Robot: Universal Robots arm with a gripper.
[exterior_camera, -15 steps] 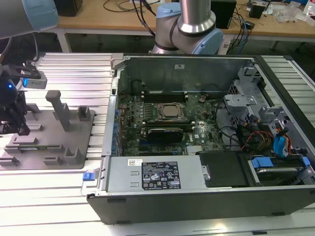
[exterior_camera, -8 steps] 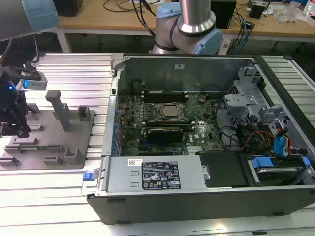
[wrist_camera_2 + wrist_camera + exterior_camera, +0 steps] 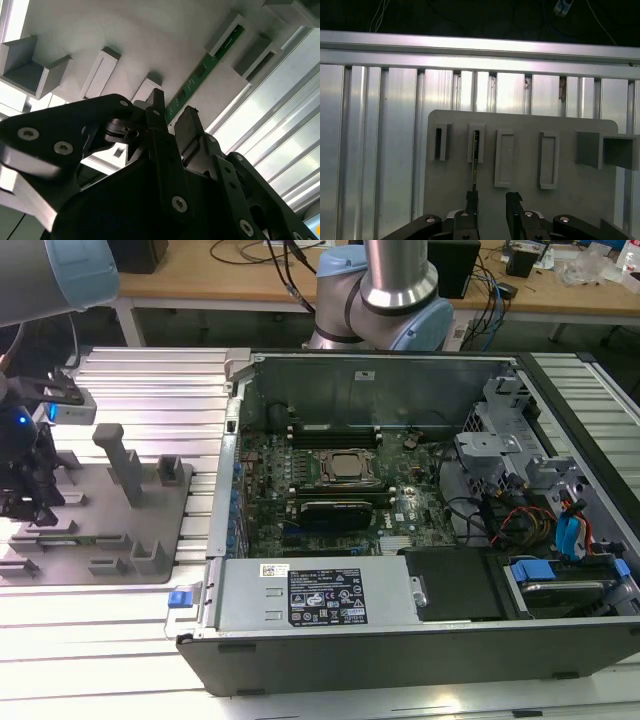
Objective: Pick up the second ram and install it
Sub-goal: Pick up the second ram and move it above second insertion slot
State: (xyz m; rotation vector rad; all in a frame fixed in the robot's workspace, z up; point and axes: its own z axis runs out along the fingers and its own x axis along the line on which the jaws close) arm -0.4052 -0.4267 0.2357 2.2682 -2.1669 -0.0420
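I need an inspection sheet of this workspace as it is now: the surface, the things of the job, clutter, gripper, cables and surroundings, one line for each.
Surface: slotted aluminium table, carrying a grey fixture plate and an open computer case.
Job's things: second ram, a thin green stick, stands on edge in the plate's slots, not lifted.
Clutter: small blue piece on the table by the case's corner.
Gripper: gripper over the plate at one end of the ram, fingers apart, holding nothing.
Cables: red, orange and black wires inside the case; more cables on the bench.
Surroundings: wooden bench behind the table.
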